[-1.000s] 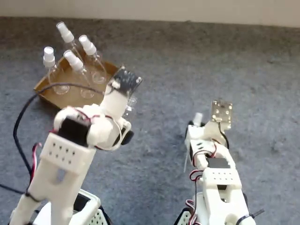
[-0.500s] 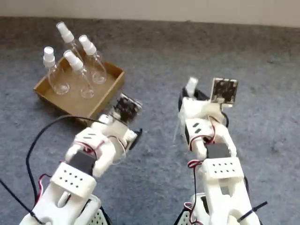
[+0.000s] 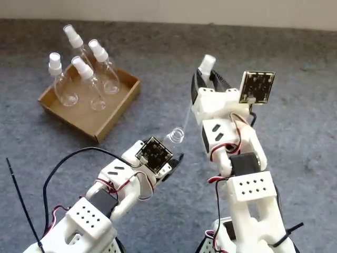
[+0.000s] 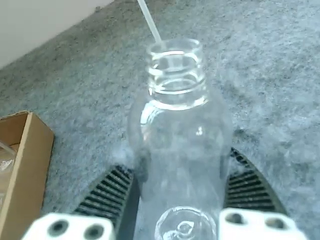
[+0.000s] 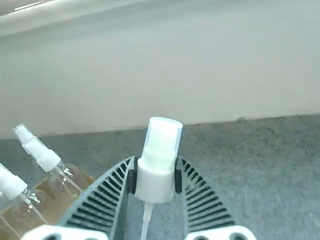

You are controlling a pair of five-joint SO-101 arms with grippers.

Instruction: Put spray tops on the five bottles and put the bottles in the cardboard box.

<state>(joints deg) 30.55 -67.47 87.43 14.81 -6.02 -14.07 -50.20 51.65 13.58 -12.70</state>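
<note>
While left fingers (image 4: 107,200) are clamping the bottle (image 4: 176,125), right fingers (image 5: 105,195) pinching the spray top (image 5: 157,165) are raising it and carrying it outward.

Found the left gripper (image 3: 172,152) low and close in, arm folded and angled toward the other arm, jaws clamped on a clear bottle (image 4: 179,135). Found the right gripper (image 3: 208,75) raised and stretched farther out, jaws clamped on a white spray top (image 5: 158,167).
</note>
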